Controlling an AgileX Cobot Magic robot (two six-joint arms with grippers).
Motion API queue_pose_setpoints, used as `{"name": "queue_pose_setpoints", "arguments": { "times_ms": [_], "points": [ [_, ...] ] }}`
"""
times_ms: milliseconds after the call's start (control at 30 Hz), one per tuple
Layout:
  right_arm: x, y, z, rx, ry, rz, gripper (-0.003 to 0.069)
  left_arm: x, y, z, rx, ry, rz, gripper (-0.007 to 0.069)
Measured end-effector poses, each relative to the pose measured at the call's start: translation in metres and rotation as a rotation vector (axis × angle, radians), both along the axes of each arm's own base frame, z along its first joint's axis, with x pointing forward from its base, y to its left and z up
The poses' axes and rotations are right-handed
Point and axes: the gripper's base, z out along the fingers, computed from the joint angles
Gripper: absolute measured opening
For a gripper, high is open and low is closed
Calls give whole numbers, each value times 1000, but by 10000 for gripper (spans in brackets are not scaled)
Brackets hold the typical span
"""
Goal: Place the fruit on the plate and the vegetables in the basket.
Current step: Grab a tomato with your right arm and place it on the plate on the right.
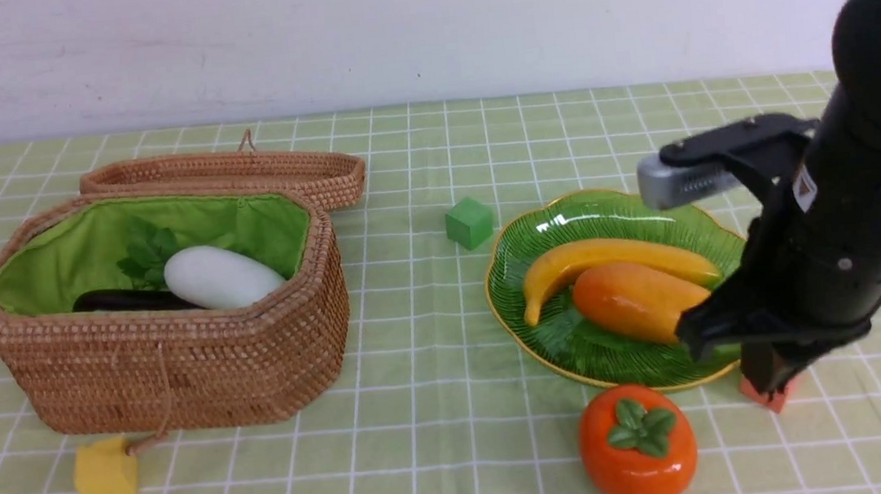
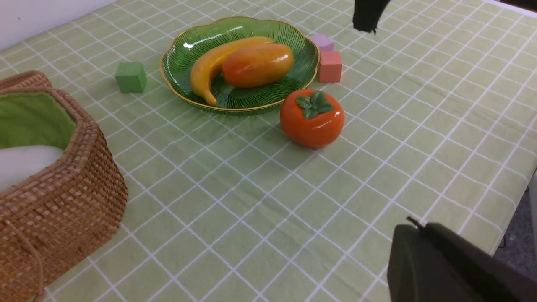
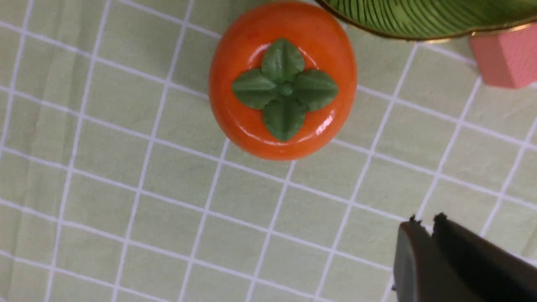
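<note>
Observer: basket holds radish and eggplant. Plate carries banana and mango. Persimmon sits on tabletop, just in front of plate rim.

Operator: right gripper pressed together, empty, near persimmon, not touching. Left gripper likewise closed. Advice: spread wide, centre over leafy cap, sink past widest girth before closing. Glossy round shell will likely slip.

Front view: low over the tabletop, facing the back wall, persimmon nearest. Left wrist view: oblique, farther off, looking from the basket side of the persimmon. Right wrist view: straight down, close above the persimmon. Shared by all three: persimmon and adjoining plate rim.
</note>
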Motion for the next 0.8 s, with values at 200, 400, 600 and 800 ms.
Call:
{"name": "queue_pose_setpoints", "arguments": {
  "times_ms": [200,400,600,800],
  "points": [
    [9,7,-44,107,7,-76,409,0,0,0,1,0,-1,-9],
    [26,17,-72,130,-3,-114,664,0,0,0,1,0,-1,-9],
    [33,24,-102,130,93,-155,632,0,0,0,1,0,0,-9],
    [37,25,-119,104,117,-154,519,0,0,0,1,1,-1,-8]
  ]
}}
